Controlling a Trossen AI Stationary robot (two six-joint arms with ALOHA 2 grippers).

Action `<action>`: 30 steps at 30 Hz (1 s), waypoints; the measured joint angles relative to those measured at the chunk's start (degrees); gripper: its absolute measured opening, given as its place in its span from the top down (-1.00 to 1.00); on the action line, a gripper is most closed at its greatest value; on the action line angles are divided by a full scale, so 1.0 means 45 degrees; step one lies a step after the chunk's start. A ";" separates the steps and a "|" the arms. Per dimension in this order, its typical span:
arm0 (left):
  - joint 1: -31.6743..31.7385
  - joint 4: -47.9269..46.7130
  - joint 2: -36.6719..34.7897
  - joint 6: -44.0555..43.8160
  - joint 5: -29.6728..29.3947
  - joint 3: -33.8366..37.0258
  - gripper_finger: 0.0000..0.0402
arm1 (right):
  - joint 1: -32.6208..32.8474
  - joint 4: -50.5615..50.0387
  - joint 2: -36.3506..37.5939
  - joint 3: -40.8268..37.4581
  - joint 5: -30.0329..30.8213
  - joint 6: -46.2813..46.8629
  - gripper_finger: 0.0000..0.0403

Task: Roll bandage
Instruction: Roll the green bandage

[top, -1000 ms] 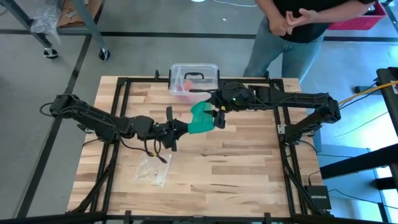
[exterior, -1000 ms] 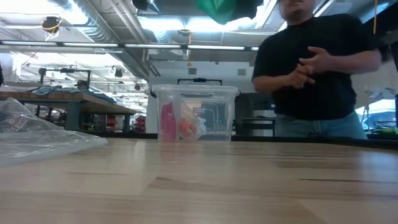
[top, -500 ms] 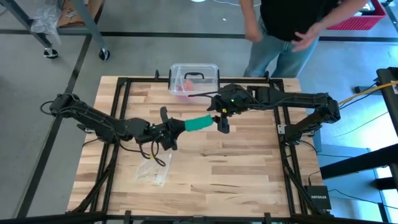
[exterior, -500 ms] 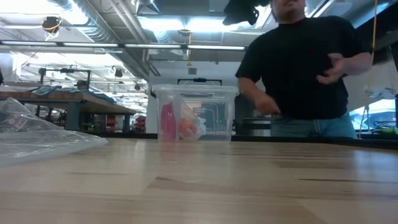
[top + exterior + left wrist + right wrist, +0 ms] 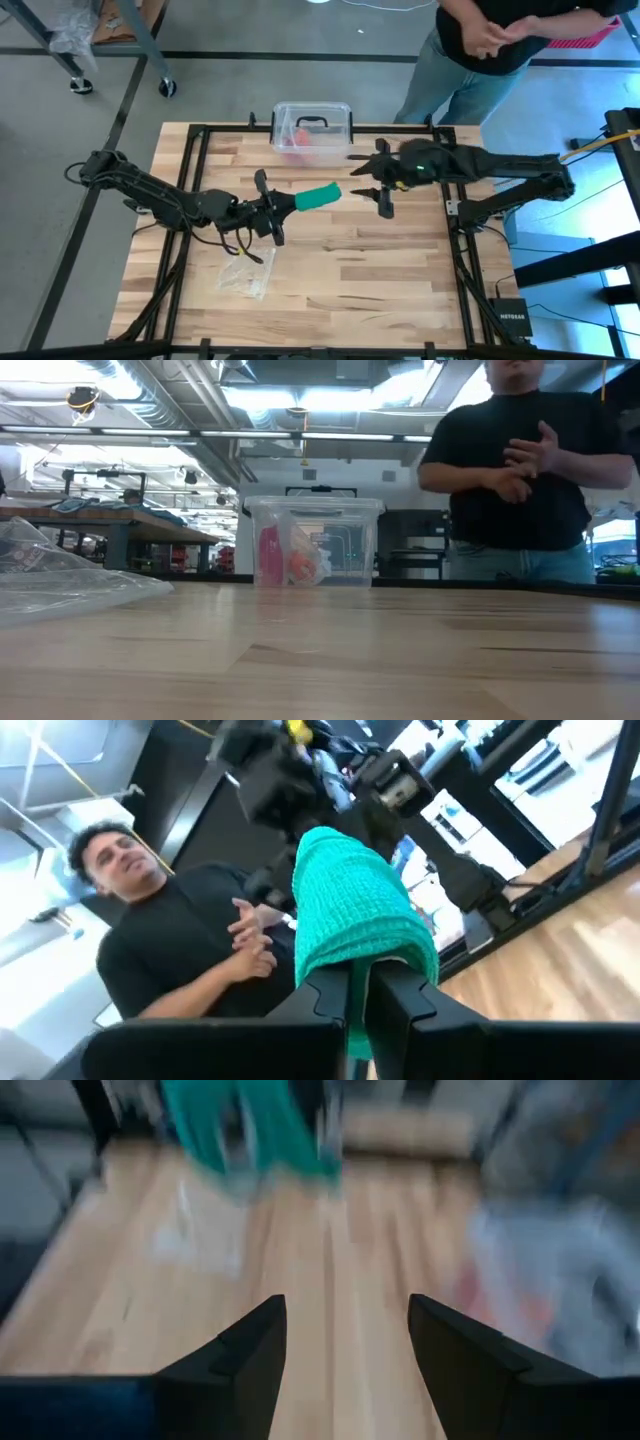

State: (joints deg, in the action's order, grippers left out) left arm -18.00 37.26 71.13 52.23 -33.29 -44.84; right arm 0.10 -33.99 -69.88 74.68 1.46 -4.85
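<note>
Bandage (image 5: 318, 197) sits just left of centre in the high view, a green strip held up off the worktop (image 5: 380, 270), one end pinched in the closed jaws of the left gripper (image 5: 283, 205). To its right, apart from the cloth, the right gripper (image 5: 372, 189) hangs with jaws spread wide and nothing in them. A clear plastic box (image 5: 312, 126) stands at the top edge of the worktop, a plastic wrapper (image 5: 247, 272) lies lower left, and a person (image 5: 490, 40) stands beyond.

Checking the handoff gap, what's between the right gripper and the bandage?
Nothing: in the high view only bare table shows between the open right gripper and the bandage, held by the left gripper.
</note>
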 joint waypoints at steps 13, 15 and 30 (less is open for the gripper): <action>0.1044 0.0254 -0.0117 -0.3782 0.1170 -0.0058 0.96 | -0.0025 1.0789 0.0475 -0.5301 0.0112 -0.1411 -0.06; 0.1165 0.0246 -0.0117 -0.4054 0.1595 -0.0058 0.96 | -0.0025 1.1344 0.0193 -0.5306 0.0362 -0.1358 -0.06; 0.1196 0.0286 -0.0117 -0.4276 0.2034 -0.0058 0.96 | -0.0028 1.3011 -0.0742 -0.5302 -0.0153 -0.1366 0.17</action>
State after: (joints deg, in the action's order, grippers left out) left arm -12.62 38.54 70.61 32.99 -24.14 -45.10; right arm -0.02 24.55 -73.22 50.82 0.77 -11.00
